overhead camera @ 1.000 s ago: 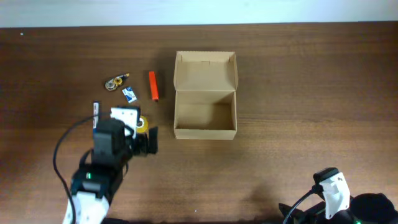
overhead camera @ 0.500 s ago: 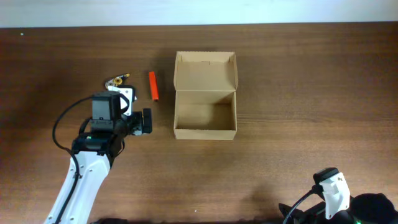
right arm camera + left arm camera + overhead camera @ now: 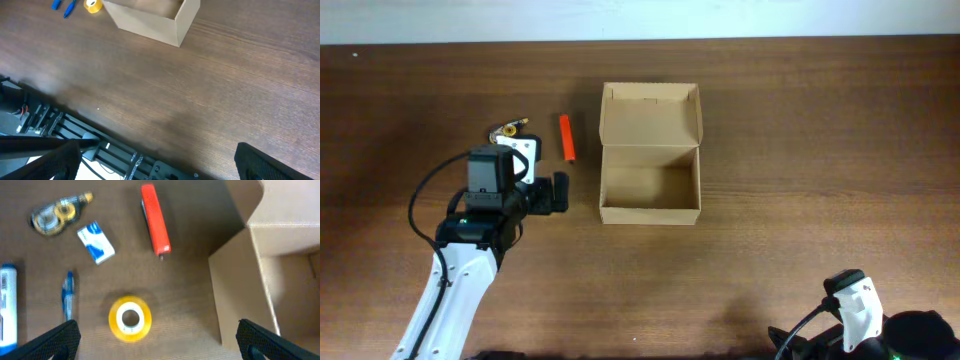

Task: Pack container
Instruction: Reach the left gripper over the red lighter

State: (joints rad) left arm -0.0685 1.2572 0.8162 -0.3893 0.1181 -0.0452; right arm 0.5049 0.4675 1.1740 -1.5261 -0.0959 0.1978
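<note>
Container (image 3: 650, 165): tan cardboard box at mid-counter (image 3: 800, 150), hinged flap open and tipped back on the far side. Left fingers (image 3: 55, 339): spread wide apart, above a yellow tape roll (image 3: 130, 318) just left of the container. Nearby, loose: red pen (image 3: 155, 220), correction-tape dispenser (image 3: 55, 216), small blue-and-white packet (image 3: 96, 242), blue pen (image 3: 68, 296). Right fingers (image 3: 50, 155): spread wide apart at the near right edge, well apart from the container.
</note>
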